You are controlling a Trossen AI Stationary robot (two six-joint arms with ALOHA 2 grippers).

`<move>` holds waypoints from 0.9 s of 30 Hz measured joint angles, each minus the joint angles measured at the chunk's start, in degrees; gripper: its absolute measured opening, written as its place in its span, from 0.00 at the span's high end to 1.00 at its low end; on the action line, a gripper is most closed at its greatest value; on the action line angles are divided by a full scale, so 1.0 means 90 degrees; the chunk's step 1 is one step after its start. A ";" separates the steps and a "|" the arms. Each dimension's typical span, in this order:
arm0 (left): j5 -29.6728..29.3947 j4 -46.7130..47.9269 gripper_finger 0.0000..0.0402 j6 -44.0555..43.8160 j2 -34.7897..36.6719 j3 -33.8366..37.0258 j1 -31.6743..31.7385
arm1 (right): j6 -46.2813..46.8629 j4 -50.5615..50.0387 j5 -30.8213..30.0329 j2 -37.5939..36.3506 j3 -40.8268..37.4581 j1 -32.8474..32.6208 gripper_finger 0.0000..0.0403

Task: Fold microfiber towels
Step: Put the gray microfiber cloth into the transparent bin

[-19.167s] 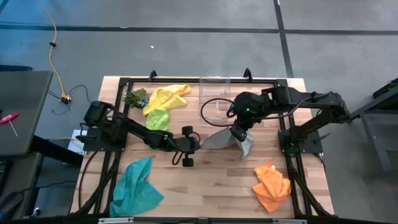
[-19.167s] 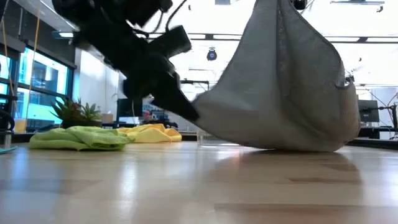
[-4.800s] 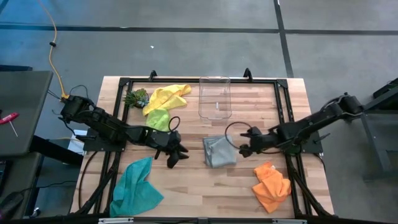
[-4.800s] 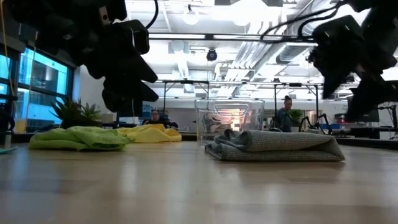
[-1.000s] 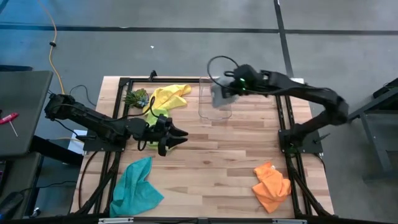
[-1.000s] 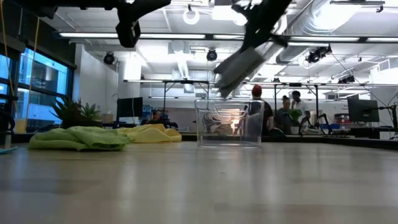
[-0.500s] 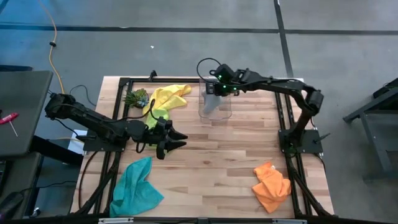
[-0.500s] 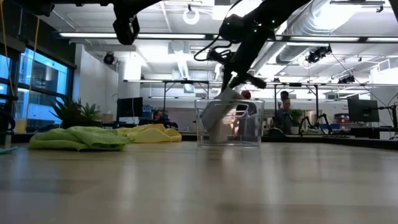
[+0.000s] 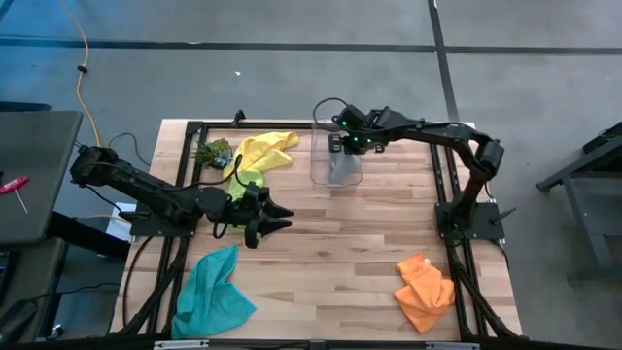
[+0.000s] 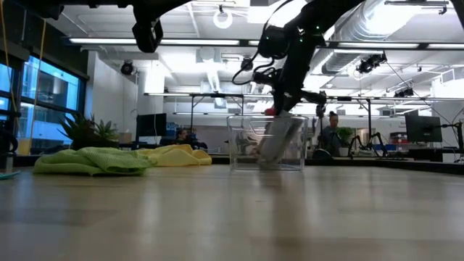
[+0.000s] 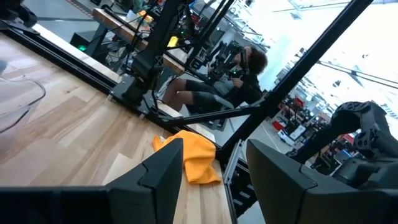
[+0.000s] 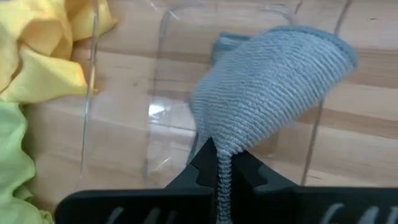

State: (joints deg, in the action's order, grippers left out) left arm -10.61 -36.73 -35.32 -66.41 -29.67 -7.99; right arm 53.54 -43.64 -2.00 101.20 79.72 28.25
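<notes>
The right gripper [image 12: 217,171], pinched on the folded grey towel [image 12: 273,87] over the box [image 9: 335,154], holds a limp, light cloth best gripped at its folded edge, while the left gripper [image 9: 270,218] waits, fingers apart.

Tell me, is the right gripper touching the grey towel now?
Touching. The right wrist view shows the right gripper pinching the grey towel's edge between shut fingers.

Grey towel [image 12: 267,93] is folded into a thick bundle, hanging tilted down into the clear box [image 9: 335,152], one edge pinched. Yellow towel [image 9: 260,151] sits crumpled at the table's far left, lime one [image 9: 246,185] bunched up touching it. Teal [image 9: 211,294] lies rumpled near left, orange [image 9: 425,290] crumpled near right.
</notes>
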 joint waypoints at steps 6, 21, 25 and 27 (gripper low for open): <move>0.0000 0.0038 0.58 -0.0001 0.0000 0.0000 0.0000 | 0.0194 0.0344 0.0046 0.0057 -0.0002 0.0002 1.00; -0.0008 0.0105 0.58 -0.0004 -0.0002 0.0000 0.0000 | -0.0452 0.1474 0.1105 -0.0331 0.0005 0.0134 1.00; -0.0010 0.0100 0.58 -0.0006 -0.0002 0.0000 0.0000 | -0.0665 0.1643 0.1442 -0.0496 0.0002 0.0290 1.00; -0.0010 0.0104 0.58 -0.0006 -0.0002 0.0000 0.0000 | -0.0684 0.1812 0.1515 -0.0687 0.0002 0.0413 1.00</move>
State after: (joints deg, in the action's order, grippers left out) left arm -10.70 -35.79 -35.38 -66.43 -29.67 -7.99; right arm 47.38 -27.33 11.63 95.02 79.75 31.96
